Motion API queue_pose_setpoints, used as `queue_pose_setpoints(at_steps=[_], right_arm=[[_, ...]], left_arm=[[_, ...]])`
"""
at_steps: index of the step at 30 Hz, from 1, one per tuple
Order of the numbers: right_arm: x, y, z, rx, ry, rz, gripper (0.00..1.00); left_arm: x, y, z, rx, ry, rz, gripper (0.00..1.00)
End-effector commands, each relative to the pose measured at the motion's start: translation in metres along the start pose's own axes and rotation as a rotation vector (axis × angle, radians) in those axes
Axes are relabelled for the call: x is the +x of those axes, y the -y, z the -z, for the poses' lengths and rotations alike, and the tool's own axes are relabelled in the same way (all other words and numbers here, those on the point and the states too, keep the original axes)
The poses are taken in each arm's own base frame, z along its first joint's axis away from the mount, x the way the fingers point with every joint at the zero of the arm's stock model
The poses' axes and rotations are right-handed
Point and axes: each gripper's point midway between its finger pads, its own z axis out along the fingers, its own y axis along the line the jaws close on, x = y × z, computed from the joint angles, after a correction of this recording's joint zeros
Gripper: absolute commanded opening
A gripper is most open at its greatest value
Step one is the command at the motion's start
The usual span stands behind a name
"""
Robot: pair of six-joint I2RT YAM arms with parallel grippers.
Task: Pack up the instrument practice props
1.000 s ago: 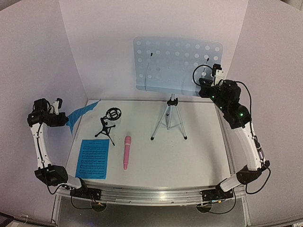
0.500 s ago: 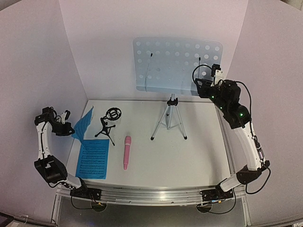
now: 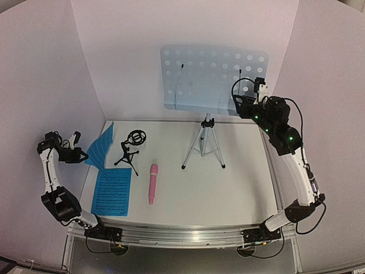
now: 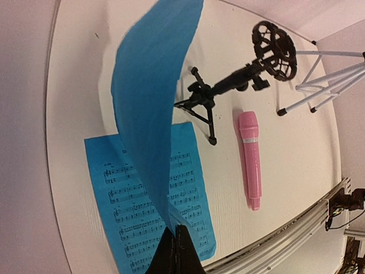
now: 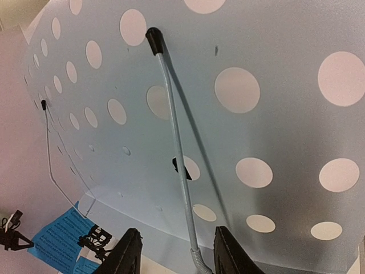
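Nearby — mic stand [image 3: 130,150], pink microphone [image 3: 153,184]

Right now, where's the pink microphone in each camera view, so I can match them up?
Top external: pink microphone lying left of centre on the table, right of the flat blue sheet.
Left wrist: right of centre, below the black mic stand.
Right wrist: not in it.
Shared landmark: black mic stand, next to it in both.

Blue page [image 4: 142,197]: apparently only music staves.
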Motion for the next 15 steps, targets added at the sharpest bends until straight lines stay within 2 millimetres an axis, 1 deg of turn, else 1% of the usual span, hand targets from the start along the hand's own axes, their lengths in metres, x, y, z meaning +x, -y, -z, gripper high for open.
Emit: queue_pose_setpoints(at_steps=[1, 3, 7, 9, 13, 15], right_arm=[[-0.002, -0.011, 0.001, -0.057, 0.0, -0.021, 0.42], [-0.001, -0.011, 0.001, -0.057, -0.002, -0.022, 0.42], [0.001, -0.011, 0.001, -0.057, -0.007, -0.024, 0.43], [0.003, -0.01, 0.0, -0.056, -0.011, -0.024, 0.43], [0.006, -0.012, -0.004, -0.066, -0.021, -0.025, 0.43], [0.007, -0.013, -0.006, -0.072, -0.025, -0.024, 0.43]], left_arm=[[0.046, 0.014, -0.004, 0.234, -0.216, 0.326, 0.0], [0.06, 0.002, -0.013, 0.218, -0.285, 0.341, 0.01], [0.094, -0.025, -0.03, 0.117, -0.417, 0.358, 0.14], [0.104, -0.038, -0.035, 0.065, -0.452, 0.367, 0.15], [0.108, -0.058, -0.042, -0.017, -0.469, 0.391, 0.1], [0.107, -0.072, -0.043, -0.08, -0.464, 0.365, 0.1]])
